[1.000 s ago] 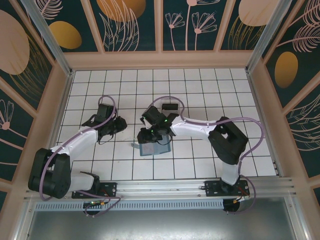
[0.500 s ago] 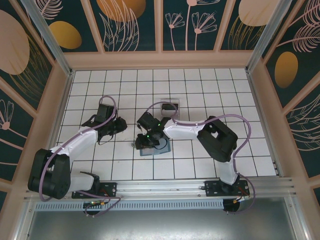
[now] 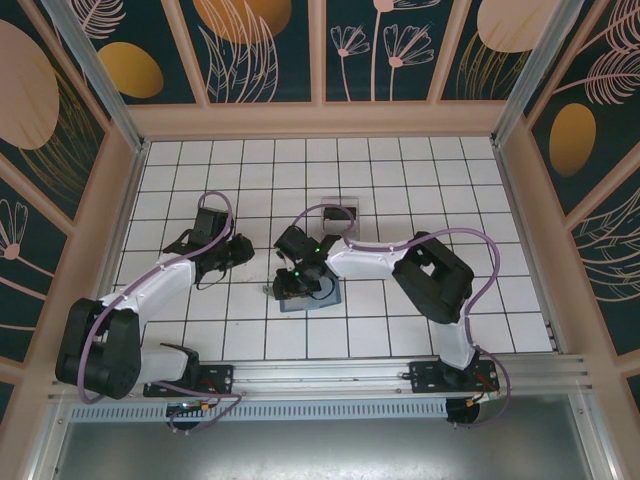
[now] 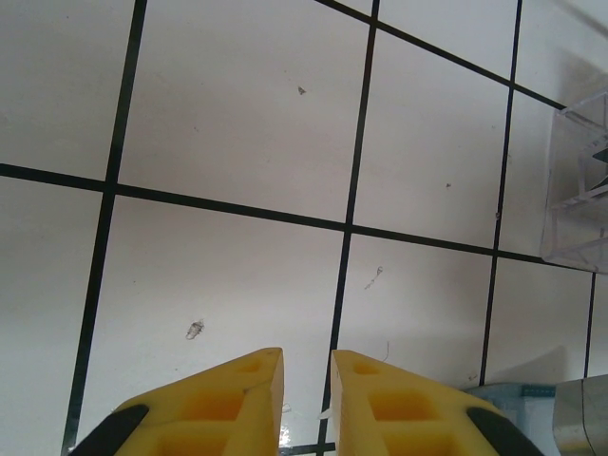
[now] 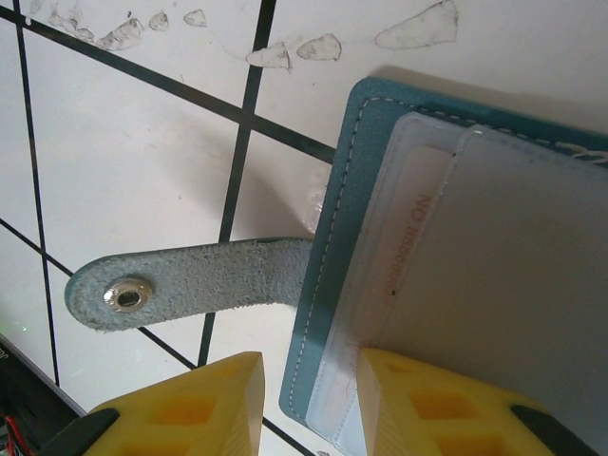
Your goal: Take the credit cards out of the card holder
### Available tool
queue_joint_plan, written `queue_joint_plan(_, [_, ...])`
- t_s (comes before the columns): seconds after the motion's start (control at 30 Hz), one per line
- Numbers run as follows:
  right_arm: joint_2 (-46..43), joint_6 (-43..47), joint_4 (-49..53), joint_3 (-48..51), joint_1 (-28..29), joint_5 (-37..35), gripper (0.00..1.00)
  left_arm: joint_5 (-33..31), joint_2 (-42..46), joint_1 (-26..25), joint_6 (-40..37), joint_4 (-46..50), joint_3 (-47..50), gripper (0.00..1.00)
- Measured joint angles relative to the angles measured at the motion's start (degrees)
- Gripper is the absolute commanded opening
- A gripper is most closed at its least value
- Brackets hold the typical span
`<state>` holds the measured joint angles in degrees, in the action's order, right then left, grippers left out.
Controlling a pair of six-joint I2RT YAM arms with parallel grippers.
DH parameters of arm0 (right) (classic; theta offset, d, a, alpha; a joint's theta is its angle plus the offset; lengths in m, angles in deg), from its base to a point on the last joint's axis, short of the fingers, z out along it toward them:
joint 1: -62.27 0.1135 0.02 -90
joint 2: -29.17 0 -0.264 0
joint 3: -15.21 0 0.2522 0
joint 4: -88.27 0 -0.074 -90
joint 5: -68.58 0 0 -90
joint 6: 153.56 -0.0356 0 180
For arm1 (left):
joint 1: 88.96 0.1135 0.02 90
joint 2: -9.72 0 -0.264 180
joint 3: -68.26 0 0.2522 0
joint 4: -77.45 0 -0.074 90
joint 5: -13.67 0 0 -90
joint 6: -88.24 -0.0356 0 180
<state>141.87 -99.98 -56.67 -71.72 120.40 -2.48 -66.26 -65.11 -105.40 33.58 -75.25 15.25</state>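
Observation:
The card holder (image 3: 312, 296) lies open on the tiled floor, teal outside (image 5: 342, 237), its strap tab (image 5: 180, 288) stretched out to the left. A pale pinkish credit card (image 5: 404, 237) sits in its pocket under a clear sleeve. My right gripper (image 5: 309, 361) (image 3: 289, 284) is open and straddles the holder's left edge. One finger (image 5: 446, 408) rests on the sleeve; the other (image 5: 190, 408) is off the edge over the floor. To the left, my left gripper (image 4: 307, 356) (image 3: 236, 250) hovers over bare tiles, its jaws a narrow gap apart with nothing between them.
A clear plastic tray (image 3: 340, 213) (image 4: 578, 195) with something dark in it stands just behind the card holder. The holder's teal corner (image 4: 513, 397) shows at the lower right of the left wrist view. Wooden walls ring the tiled floor.
My right arm lowered its gripper over the card holder's left edge, and its jaws widened slightly. The left arm stayed still.

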Motion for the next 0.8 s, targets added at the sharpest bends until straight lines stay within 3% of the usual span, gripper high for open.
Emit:
queue_joint_plan(0.3, [0.0, 0.04, 3.63, -1.57, 0.24, -3.54, 0.34, 0.11, 0.24, 0.0, 0.0, 0.0, 0.0, 0.22])
queue_joint_plan(0.8, [0.76, 0.0, 16.26, -8.28, 4.13, -17.27, 0.36, 1.9, 0.07, 0.0, 0.0, 0.0, -0.07, 0.23])
